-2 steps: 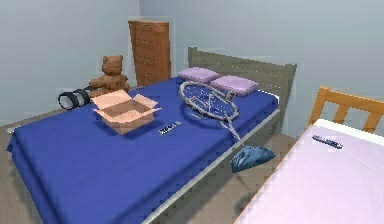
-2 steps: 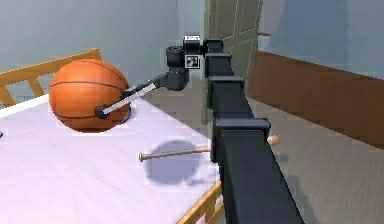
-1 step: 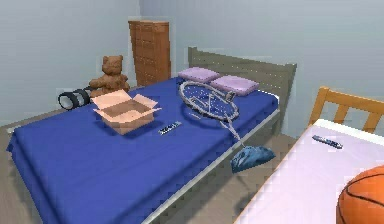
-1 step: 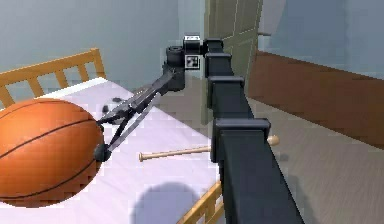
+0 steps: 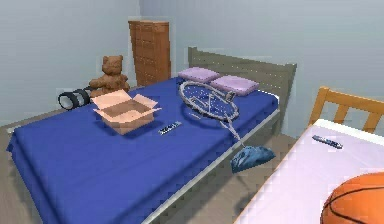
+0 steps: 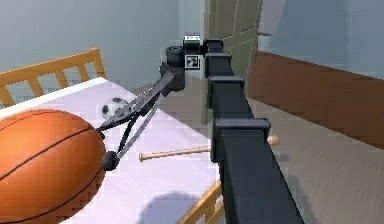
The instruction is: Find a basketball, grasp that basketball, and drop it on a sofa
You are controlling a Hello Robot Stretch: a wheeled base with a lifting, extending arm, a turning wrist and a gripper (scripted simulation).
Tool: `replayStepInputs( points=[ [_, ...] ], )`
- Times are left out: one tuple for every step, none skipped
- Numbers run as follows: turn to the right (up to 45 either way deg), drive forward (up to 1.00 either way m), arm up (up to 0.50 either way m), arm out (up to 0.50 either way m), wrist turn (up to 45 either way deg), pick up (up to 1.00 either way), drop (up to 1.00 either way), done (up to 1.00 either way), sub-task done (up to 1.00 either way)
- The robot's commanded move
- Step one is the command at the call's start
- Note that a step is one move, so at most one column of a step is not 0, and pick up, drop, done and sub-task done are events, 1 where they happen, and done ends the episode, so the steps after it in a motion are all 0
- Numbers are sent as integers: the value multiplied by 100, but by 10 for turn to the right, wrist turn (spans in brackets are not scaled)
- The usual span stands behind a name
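Bed edge [image 6: 185,125]: basketball [image 6: 45,165], pincer [image 6: 106,140], floor [image 6: 335,165] beyond

Basketball [image 5: 356,201]: orange sphere, dark curved seam lines. Held in gripper above pale lilac surface [image 5: 300,165], at forward view's bottom right corner, cut by frame edges. Arm side view: large at lower left, seams arcing across its top.
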Motion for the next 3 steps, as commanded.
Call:
replayStepInputs(
  points=[
    [0, 0, 0, -34, 0, 0, 0, 0, 0],
    [-450, 0, 0, 0, 0, 0, 0, 0, 0],
    [-450, 0, 0, 0, 0, 0, 0, 0, 0]
  ],
)
